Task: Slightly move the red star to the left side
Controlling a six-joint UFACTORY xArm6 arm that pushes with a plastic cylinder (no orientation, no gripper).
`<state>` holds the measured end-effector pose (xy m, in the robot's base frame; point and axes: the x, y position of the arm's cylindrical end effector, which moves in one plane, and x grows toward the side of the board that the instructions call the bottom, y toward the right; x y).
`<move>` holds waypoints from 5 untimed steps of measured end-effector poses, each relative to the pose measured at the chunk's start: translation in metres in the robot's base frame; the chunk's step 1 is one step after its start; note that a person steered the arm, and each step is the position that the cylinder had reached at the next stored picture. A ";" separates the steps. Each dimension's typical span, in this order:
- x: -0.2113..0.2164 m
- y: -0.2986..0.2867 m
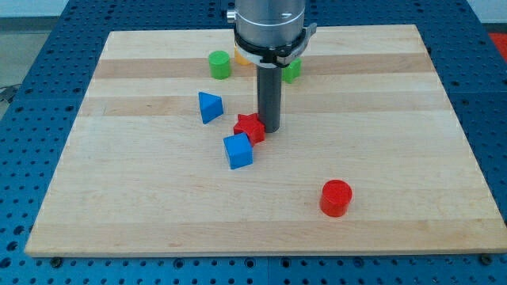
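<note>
Red star: placed near the board's centre — touched by my tip on the view's right.
Blue cube: set just below-left of the star.
Jaws: none fitted — a plain rod is carried.

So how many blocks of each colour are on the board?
Red: 2, the red star beside my tip and the red cylinder.
Blue: 2, the blue triangle and the blue cube.
Green: 2, the green cylinder and the green block.
Yellow: 1, the yellow block, mostly hidden.
Total: 7.
</note>
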<state>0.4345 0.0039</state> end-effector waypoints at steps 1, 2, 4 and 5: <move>-0.008 -0.009; -0.009 0.024; 0.040 0.022; 0.046 0.003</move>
